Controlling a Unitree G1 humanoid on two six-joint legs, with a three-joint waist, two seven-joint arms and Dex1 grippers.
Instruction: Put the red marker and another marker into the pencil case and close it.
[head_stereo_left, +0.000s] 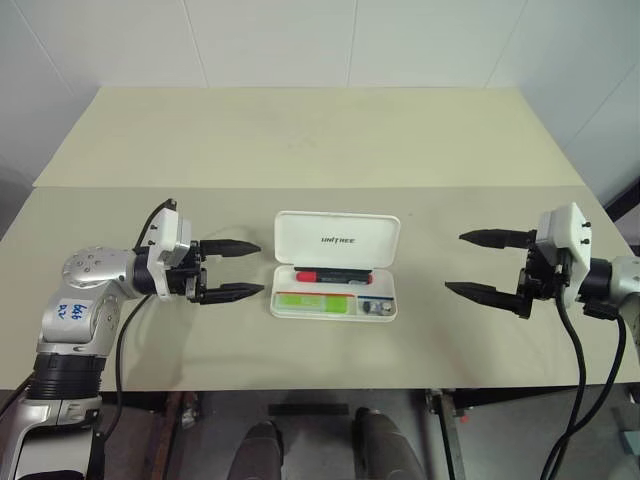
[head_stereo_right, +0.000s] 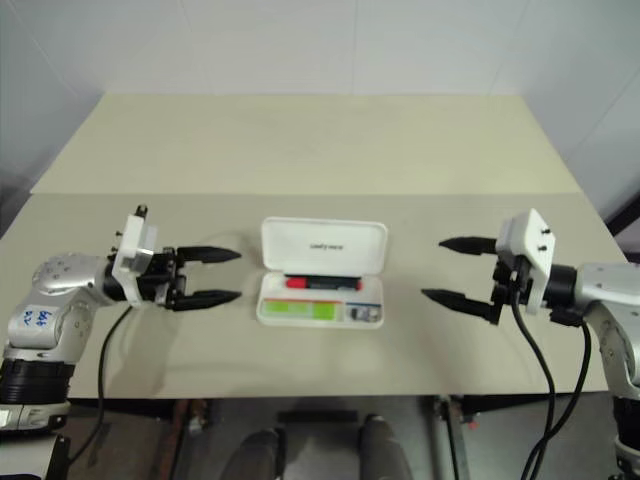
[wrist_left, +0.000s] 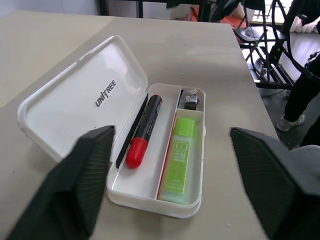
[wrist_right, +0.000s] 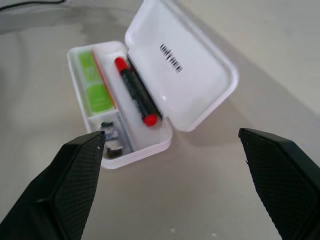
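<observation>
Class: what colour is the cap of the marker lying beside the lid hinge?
Red cap, clearest in left wrist view.

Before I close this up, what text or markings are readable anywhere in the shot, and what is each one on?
"UNITREE": printed in dark letters inside the open lid of the pencil case.
Printing on the body of the green highlighter: faint, too blurred to read.
Handwritten blue marks on a white label on the left arm: not legible.
The red marker carries no readable text.
</observation>
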